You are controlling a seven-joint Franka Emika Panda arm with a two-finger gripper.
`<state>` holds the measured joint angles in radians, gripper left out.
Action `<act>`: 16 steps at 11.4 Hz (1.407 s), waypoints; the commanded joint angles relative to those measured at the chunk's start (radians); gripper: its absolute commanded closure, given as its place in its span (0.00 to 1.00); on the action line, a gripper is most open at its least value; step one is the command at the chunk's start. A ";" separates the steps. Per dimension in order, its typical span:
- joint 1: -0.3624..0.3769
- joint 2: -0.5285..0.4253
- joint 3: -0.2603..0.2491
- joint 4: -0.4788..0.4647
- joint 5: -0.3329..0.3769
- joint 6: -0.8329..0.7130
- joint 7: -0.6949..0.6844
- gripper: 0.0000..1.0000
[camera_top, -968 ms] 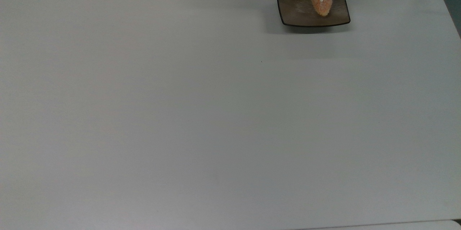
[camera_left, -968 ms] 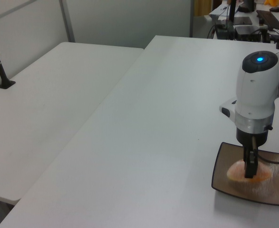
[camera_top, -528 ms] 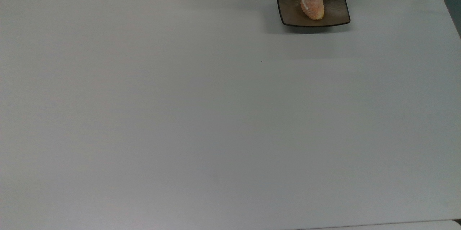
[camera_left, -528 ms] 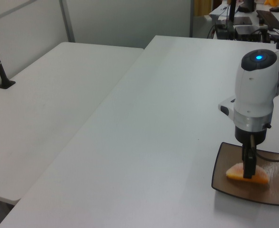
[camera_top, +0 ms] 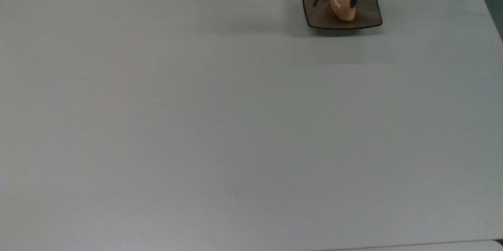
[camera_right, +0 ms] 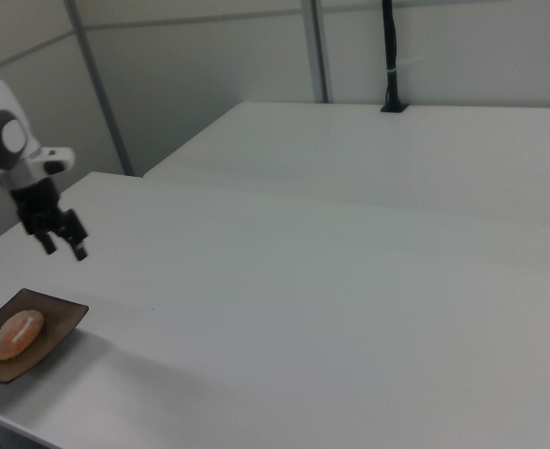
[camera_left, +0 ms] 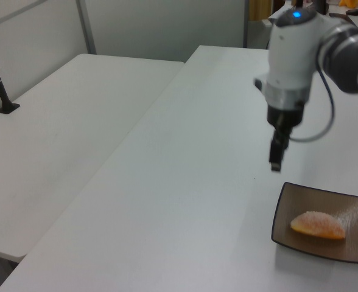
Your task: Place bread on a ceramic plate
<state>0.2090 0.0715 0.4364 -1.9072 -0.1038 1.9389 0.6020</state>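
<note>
Bread (camera_left: 317, 224) lying on a square ceramic plate (camera_left: 355, 250) on a white counter (camera_left: 191, 182).
The end effector (camera_right: 65, 245) hangs above the counter, apart from the plate, fingers spread, grasping nothing.

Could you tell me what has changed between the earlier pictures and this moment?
The hand has let go of the bread and risen clear of it; in the left view it now hangs open, above and to the left view's left of the ceramic plate. The bread lies loose on the plate. The plate has stayed where it was on the table.
</note>
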 commanded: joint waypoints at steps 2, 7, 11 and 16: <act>0.007 -0.018 -0.253 0.108 0.061 -0.075 -0.198 0.00; 0.006 -0.022 -0.474 0.189 0.121 -0.138 -0.349 0.00; -0.026 -0.025 -0.499 0.194 0.134 -0.133 -0.352 0.00; -0.056 -0.059 -0.487 0.224 0.072 -0.187 -0.367 0.00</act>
<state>0.1787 0.0523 -0.0586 -1.6947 -0.0138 1.8236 0.2664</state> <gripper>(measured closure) 0.000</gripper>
